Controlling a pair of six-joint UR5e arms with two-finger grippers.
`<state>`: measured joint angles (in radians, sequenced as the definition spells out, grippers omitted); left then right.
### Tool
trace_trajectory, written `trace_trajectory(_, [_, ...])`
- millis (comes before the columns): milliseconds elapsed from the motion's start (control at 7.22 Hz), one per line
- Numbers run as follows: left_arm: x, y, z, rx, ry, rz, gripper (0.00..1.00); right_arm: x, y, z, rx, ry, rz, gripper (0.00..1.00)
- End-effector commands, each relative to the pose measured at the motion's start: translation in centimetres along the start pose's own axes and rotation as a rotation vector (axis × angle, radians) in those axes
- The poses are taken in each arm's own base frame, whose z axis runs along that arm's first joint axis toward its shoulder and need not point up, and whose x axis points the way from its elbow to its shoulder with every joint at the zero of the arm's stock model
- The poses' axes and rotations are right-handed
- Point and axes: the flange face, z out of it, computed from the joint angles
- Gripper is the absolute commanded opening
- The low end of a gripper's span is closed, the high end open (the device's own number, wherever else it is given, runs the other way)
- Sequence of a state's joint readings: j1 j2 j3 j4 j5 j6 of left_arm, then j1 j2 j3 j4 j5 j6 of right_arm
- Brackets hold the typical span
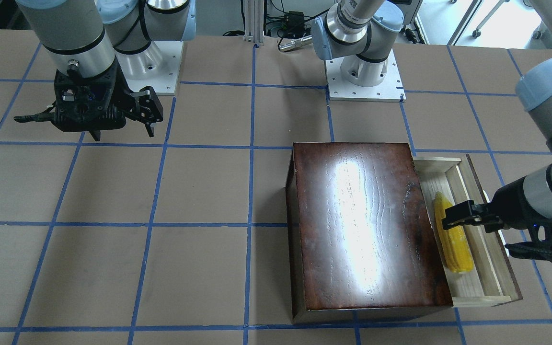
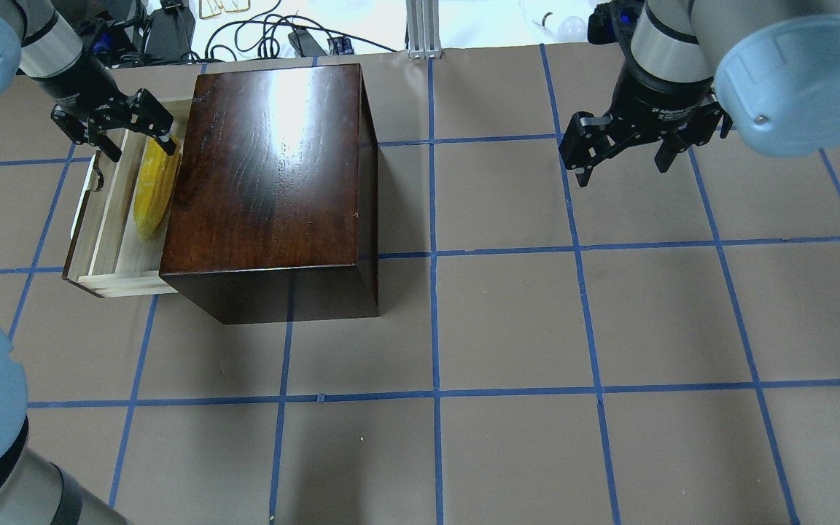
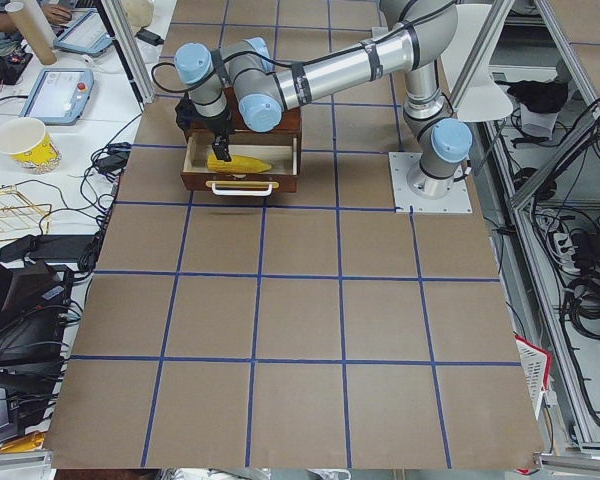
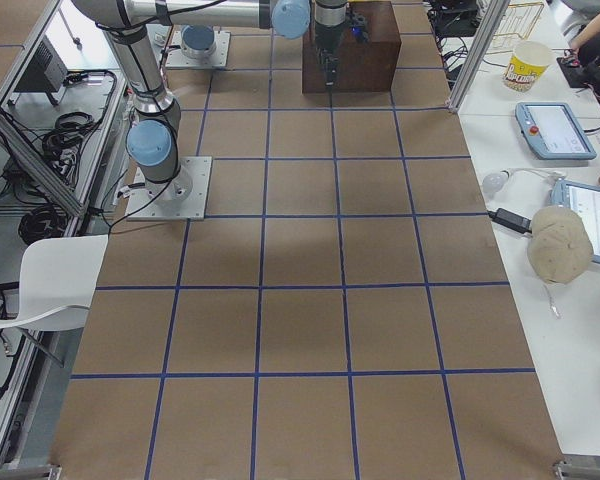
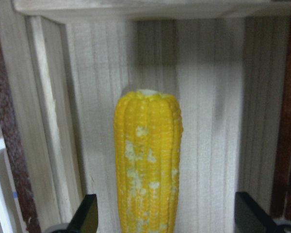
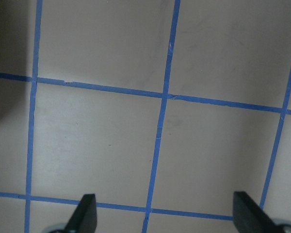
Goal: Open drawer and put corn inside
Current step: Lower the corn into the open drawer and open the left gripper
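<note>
One corn (image 1: 453, 239) lay lengthwise in the single pulled-out drawer (image 1: 482, 301) of the one dark box (image 1: 362, 225), close against the box's side. Two pincers showed. The left pincer (image 2: 141, 152) hung over the corn's end, its fingers spread apart to either side. The right pincer (image 2: 624, 171) hovered, also spread apart, above the bench (image 2: 507, 321), well apart from the box.

This is a robotics lab. The tabletop (image 2: 668, 313) is papered brown and ruled into squares with blue tape (image 2: 435, 321). Two grey industrial arms (image 3: 340, 65) with pale-blue joint caps are bolted to it on white base plates (image 1: 386, 86). Aluminium frame posts (image 2: 420, 29) stand at the edge opposite the bases, amid loose cables (image 2: 259, 33). Along that edge a white bench (image 4: 510, 340) carries teach pendants (image 4: 552, 130). A white chair (image 4: 55, 275) sits off the other side.
</note>
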<state>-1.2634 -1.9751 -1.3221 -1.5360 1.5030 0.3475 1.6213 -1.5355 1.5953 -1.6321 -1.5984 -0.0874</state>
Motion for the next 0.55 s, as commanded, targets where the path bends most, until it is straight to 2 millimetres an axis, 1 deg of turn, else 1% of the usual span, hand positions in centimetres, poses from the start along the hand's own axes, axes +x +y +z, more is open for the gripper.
trace_trajectory(0, [3.3,1.5,-3.9,-0.005,-0.067,0.041,1.00,0.2,0.0,0.0,0.000,0.000,0.003,1.00])
trace_trajectory(139, [6.4,2.6,-5.4,0.007,-0.073,0.083,1.00,0.0,0.0,0.0,0.000,0.000,0.000,1.00])
trace_trajectory(277, [8.3,2.8,-5.5,0.010,-0.065,0.106,1.00,0.0,0.0,0.0,0.000,0.000,0.000,1.00])
trace_trajectory(416, [10.8,3.4,-6.4,0.029,-0.071,0.074,1.00,0.0,0.0,0.0,0.000,0.000,0.000,1.00])
